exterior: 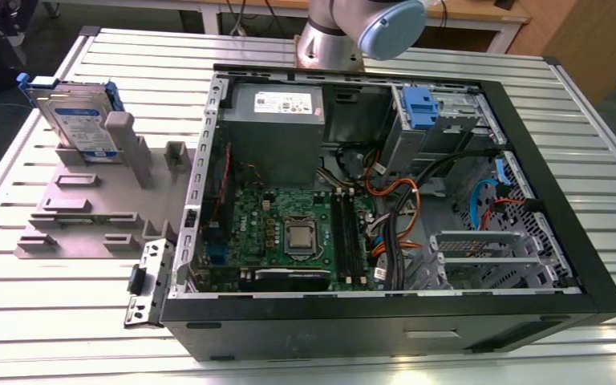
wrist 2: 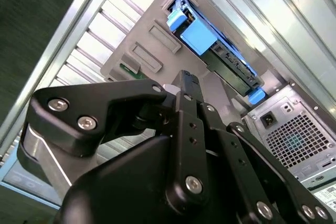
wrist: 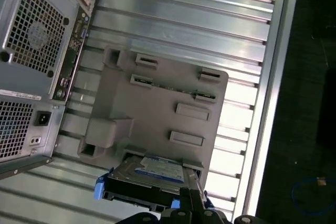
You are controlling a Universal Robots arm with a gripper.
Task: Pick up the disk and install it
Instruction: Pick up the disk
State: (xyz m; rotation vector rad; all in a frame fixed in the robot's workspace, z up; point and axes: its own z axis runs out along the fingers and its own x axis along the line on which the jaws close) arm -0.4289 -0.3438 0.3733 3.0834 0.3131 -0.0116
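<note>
The disk (exterior: 73, 116) stands on edge in the grey holder (exterior: 89, 212), near the table's (exterior: 30, 321) far corner on the exterior view's left. Treat it as rigid, dense and shock-sensitive, and take it by the blue bracket (exterior: 38, 82). The gripper (wrist 2: 186, 85) hangs apart from it, closed.

Silver disk (exterior: 74, 117), blue bracket, standing upright in grey holder (exterior: 89, 210)

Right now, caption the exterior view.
Disk stands in grey holder beside open computer case, not yet installed.
</note>
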